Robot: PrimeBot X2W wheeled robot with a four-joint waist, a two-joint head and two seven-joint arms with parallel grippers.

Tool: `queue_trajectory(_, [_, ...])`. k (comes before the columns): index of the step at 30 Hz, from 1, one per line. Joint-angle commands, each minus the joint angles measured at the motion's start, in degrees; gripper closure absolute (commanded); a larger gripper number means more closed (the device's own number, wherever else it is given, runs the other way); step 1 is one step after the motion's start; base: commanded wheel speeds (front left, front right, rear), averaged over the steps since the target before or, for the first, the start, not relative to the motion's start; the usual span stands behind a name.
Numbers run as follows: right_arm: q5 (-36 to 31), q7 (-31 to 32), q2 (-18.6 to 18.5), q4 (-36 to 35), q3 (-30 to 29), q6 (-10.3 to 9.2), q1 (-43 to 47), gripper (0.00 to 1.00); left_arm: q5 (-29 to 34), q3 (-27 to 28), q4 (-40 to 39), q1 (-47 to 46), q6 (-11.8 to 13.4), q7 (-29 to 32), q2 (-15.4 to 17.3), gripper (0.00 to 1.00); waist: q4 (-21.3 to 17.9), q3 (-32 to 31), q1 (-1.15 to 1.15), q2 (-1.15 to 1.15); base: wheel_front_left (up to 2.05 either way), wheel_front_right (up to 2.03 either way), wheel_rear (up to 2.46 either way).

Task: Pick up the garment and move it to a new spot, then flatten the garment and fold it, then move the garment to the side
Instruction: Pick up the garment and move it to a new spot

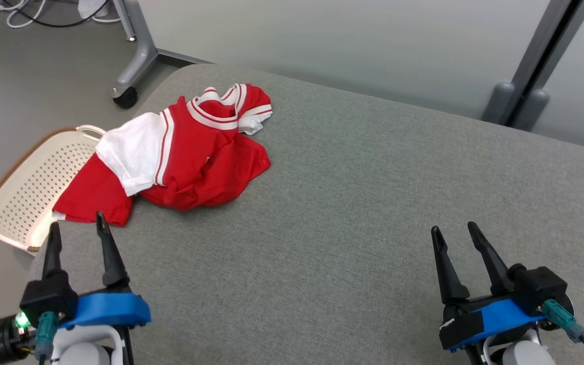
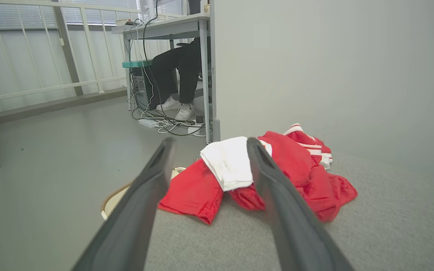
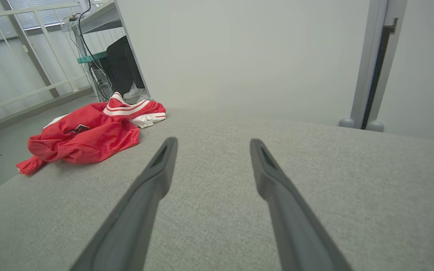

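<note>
A crumpled red garment (image 1: 195,162) with white sleeves and striped trim lies at the far left of the grey fabric surface (image 1: 353,213), one part hanging over the left edge. My left gripper (image 1: 78,225) stands open just short of that hanging edge, nothing between its fingers. In the left wrist view the garment (image 2: 296,169) lies a little ahead of the left gripper (image 2: 209,145). My right gripper (image 1: 455,232) is open at the lower right, well away from the garment. In the right wrist view the garment (image 3: 89,135) sits far to the left of the right gripper (image 3: 213,145).
A cream perforated basket (image 1: 28,187) sits on the floor beside the surface's left edge, partly under the garment. A wheeled desk leg (image 1: 127,91) stands beyond it. A seated person's legs (image 2: 175,75) and cables show under a desk. A grey post (image 1: 530,96) stands at the back right.
</note>
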Motion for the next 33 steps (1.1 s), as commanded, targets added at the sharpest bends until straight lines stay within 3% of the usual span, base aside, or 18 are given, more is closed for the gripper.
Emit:
queue_trajectory(1, [-0.2, -0.2, -0.3, -0.2, 0.0, 0.03, -0.8, 0.0, 0.1, 0.4, 0.0, -1.3, -0.2, -0.2, 0.4, 0.0, -0.3, 0.2, 0.0, 0.0, 0.0, 0.0, 0.0])
queue_trajectory(8, [-2.5, -0.2, -0.7, -1.2, 0.2, 0.03, -2.8, 0.0, 0.1, 3.9, 1.5, -9.3, -1.5, -0.2, 3.2, 0.0, -5.3, 3.7, 0.0, 0.0, 0.0, 0.0, 0.0])
queue_trajectory(18, [-3.2, -0.1, -4.1, -4.8, -0.2, 0.03, -6.0, 0.0, -1.4, 7.9, 8.6, -22.4, -4.2, -0.2, 8.6, 0.0, -12.4, 11.8, 0.0, 0.0, 0.0, 0.0, 0.0])
queue_trajectory(25, [-3.2, -0.1, -5.5, -7.2, -0.9, 0.03, -7.0, 0.0, -2.1, 8.1, 21.1, -29.6, -7.2, 0.8, 13.0, 0.0, -15.5, 15.9, 0.0, 0.0, 0.0, 0.0, 0.0])
queue_trajectory(33, [-2.9, -0.1, -6.5, -8.4, -1.7, 0.03, -7.9, 0.0, -3.3, 6.1, 34.8, -35.5, -11.1, 8.6, 16.0, 0.0, -16.8, 18.8, 0.0, 0.0, 0.0, 0.0, 0.0])
